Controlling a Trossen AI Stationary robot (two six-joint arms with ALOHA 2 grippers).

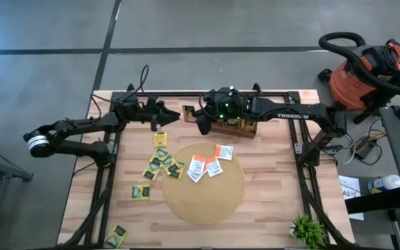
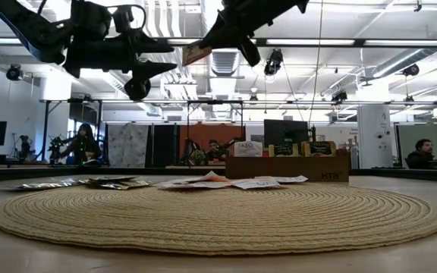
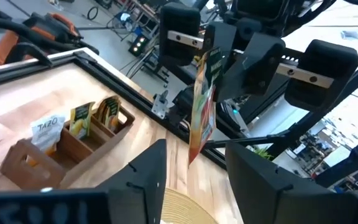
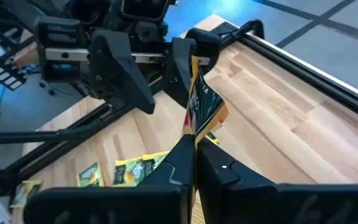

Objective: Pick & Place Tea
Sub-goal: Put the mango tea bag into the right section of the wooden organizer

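High over the worktop (image 1: 269,201), the right gripper (image 4: 194,146) pinched a tea sachet (image 4: 202,107); the left gripper (image 3: 194,163) had its jaws partly open just short of it.

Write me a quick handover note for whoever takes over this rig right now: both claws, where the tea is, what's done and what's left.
Left claw: open, raised above the table, its fingertips just short of the sachet.
Right claw: shut on one yellow and green tea sachet, held in the air between the two arms, near the wooden box.
Tea: several sachets stand in the box compartments; white and orange ones lie on the round mat; yellow ones lie on the table to its left.
Done: the right claw has hold of the sachet.
Left: pass the held sachet to the left claw to put down on the left, then go on with the ones in the box.
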